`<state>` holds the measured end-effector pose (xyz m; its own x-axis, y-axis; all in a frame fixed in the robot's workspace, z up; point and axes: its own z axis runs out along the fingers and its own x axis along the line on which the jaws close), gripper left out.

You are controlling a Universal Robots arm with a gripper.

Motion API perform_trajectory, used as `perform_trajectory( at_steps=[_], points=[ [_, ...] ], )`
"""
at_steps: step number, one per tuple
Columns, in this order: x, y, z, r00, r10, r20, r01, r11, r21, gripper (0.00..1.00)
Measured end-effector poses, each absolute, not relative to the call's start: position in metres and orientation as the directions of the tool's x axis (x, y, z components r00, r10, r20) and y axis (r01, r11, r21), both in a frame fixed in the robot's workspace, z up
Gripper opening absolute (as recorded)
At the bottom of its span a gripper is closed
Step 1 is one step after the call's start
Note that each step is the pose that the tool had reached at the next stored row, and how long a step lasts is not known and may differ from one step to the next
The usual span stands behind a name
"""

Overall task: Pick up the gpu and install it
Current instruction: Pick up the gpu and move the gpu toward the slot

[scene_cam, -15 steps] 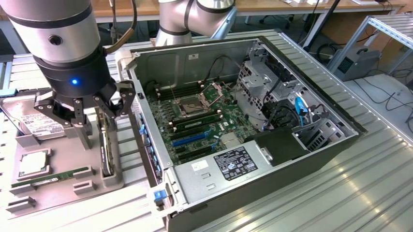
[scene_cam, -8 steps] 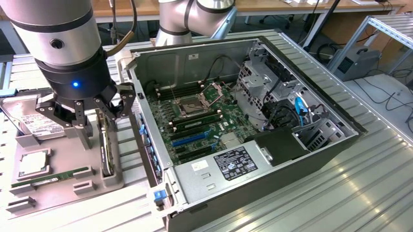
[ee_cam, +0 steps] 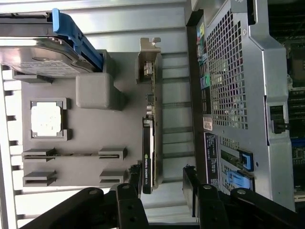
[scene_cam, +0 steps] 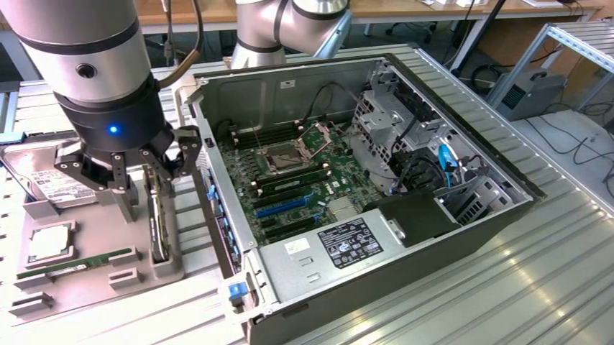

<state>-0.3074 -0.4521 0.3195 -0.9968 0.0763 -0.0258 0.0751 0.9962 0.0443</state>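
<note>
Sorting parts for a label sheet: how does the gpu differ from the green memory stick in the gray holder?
The gpu is dark; the memory stick is green. The gpu is longer and taller than the memory stick. The gpu sits below the open gripper, beside the computer case; the memory stick sits farther from both. Both stand on edge in the gray holder's slots.

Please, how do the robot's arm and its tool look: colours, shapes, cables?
The arm is a thick silver-grey cylinder ending in a black wrist section with a small blue light. A dark cable runs beside it. The tool is black, its two fingers built of jointed links.
</note>
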Motion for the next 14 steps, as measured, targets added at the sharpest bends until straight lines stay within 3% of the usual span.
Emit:
perform_trajectory(
  at_steps=[14],
  points=[
    [-0.3157,-0.4511,0.3091,-0.997,0.076,-0.026,0.075,0.996,0.044,0.48]
  ],
)
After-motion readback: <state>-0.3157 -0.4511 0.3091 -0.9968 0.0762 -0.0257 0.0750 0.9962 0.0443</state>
